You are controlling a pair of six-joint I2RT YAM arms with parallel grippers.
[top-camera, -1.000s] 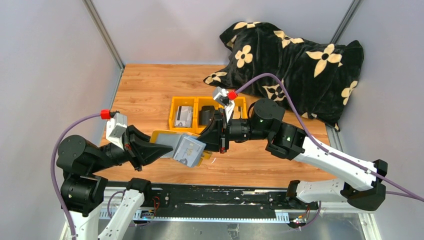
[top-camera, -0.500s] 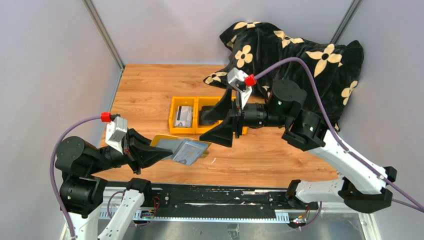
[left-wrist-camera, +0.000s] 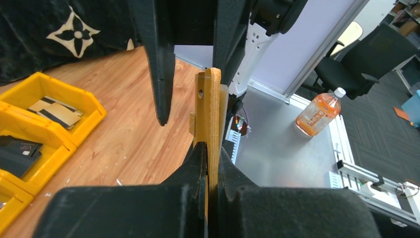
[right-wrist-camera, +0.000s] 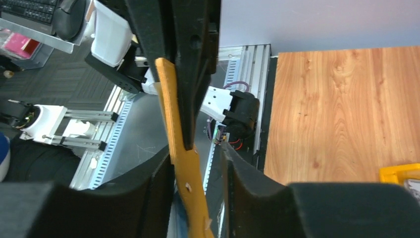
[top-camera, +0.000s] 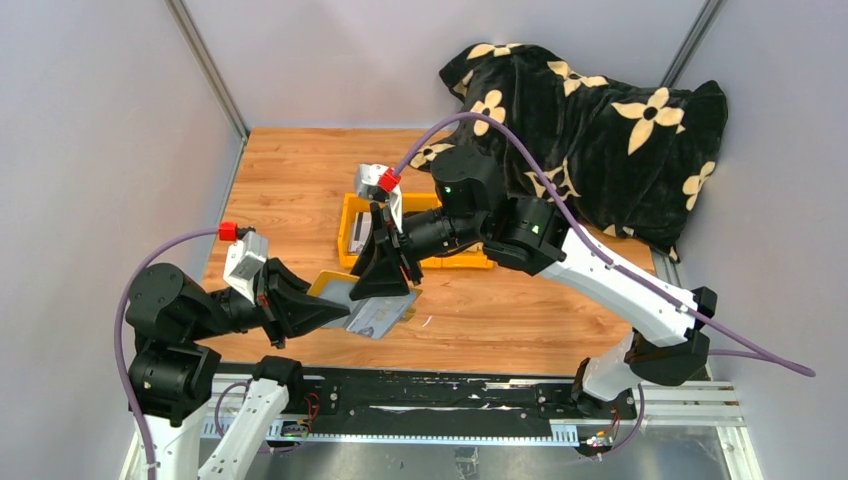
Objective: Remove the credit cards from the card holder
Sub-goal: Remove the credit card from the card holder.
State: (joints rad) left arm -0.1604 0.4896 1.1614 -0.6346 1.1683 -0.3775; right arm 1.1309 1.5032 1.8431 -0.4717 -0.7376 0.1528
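My left gripper is shut on the mustard-yellow card holder and holds it above the table's front left. The holder's grey-blue inner face points up and to the front, with a pale card showing in it. In the left wrist view the holder stands edge-on, pinched between my left gripper fingers. My right gripper reaches down from behind, open, its jaws astride the holder's far edge. In the right wrist view the holder lies against the left finger of my right gripper, with a gap to the right finger. Other credit cards lie in the tray.
A yellow three-compartment tray sits mid-table behind the grippers, partly hidden by the right arm. A black blanket with cream flowers fills the back right corner. The table's front edge and a metal rail lie just below the held holder.
The right arm swung from the tray leftward onto the holder, its jaws opening wide and then narrowing round the holder's edge. The left gripper kept its grip and shifted slightly to the front.
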